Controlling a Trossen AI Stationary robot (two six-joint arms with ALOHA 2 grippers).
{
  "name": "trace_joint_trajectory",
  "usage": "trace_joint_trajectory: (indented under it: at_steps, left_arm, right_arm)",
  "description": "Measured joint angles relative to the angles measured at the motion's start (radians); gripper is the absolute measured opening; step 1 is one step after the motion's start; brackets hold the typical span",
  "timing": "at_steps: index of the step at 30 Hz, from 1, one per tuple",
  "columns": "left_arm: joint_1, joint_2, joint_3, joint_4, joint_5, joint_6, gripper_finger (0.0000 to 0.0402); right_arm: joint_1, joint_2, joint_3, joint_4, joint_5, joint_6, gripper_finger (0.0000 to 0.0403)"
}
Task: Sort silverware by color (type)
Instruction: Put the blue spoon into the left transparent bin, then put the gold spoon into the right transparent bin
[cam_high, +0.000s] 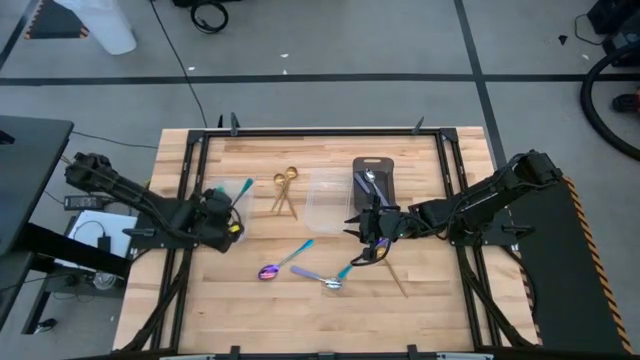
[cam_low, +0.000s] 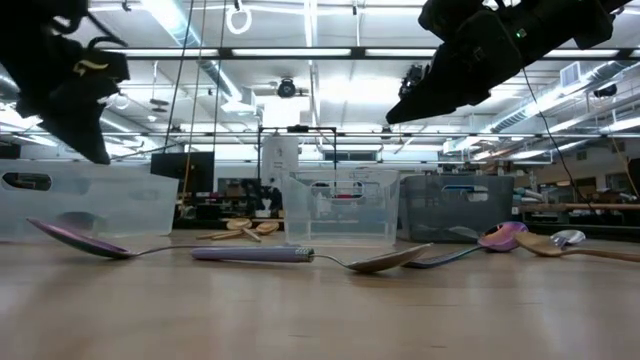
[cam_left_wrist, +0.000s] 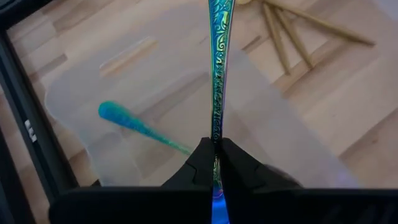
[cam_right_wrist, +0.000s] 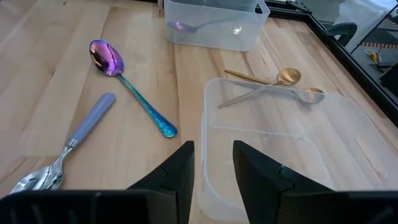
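The wooden worktop (cam_high: 250, 310) carries everything, framed by a dark rail, with the two arms reaching in from opposite sides. Next in size come the containers: a clear plastic container (cam_high: 325, 195) sits near the middle, seemingly empty, a dark grey tray (cam_high: 385, 170) just beside it holds some silver pieces, and another clear container (cam_left_wrist: 81, 93) lies at the left, under the left arm, with a teal-handled piece (cam_left_wrist: 140, 124) already inside, which suggests that bin is meant for the iridescent finish. The left gripper (cam_left_wrist: 216, 152) hangs over that bin with its jaws pinched tight on the patterned handle of an iridescent utensil (cam_left_wrist: 219, 68), held end-on so it can probably be lowered in lengthwise beside its match. The right gripper (cam_right_wrist: 213, 163) hovers above the near edge of the middle container, jaws partly apart and holding nothing, likely placed to reach the loose pieces nearby. Those unsorted pieces are an iridescent purple spoon (cam_right_wrist: 107, 59) with a teal handle and a silver spoon with a lavender handle (cam_right_wrist: 65, 152), lying close together on bare wood, while a few gold spoons (cam_high: 285, 190) rest between the left and middle containers.
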Motion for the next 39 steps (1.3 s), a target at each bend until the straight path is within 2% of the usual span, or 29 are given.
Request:
trace_joint_trajectory:
  at_steps: [7, 15, 19, 24, 27, 30, 39]
  left_arm:
    - [-0.077, 0.000, -0.035, -0.002, -0.099, -0.033, 0.0018]
    - [-0.122, 0.000, -0.137, 0.080, -0.101, -0.117, 0.0026]
    - [-0.123, 0.000, -0.163, 0.102, -0.079, -0.177, 0.0055]
    - [-0.094, 0.000, -0.156, 0.101, -0.075, -0.177, 0.0124]
    - [-0.066, 0.000, -0.127, 0.079, -0.067, -0.137, 0.0158]
    - [-0.049, -0.001, -0.086, 0.066, -0.067, -0.063, 0.0173]
    - [0.019, 0.000, 0.002, 0.108, -0.034, 0.152, 0.0163]
  right_arm:
    - [0.000, 0.000, 0.000, 0.004, 0.000, 0.000, 0.0121]
    - [0.000, 0.000, 0.000, 0.004, 0.000, 0.003, 0.0121]
    - [0.000, 0.000, 0.000, 0.003, 0.000, 0.003, 0.0121]
    - [0.000, 0.000, 0.000, 0.005, 0.000, 0.003, 0.0121]
    - [0.000, 0.000, 0.000, 0.005, 0.000, 0.002, 0.0121]
    - [0.000, 0.000, 0.000, 0.005, 0.000, 0.001, 0.0121]
    - [0.000, 0.000, 0.000, 0.019, 0.000, -0.006, 0.0121]
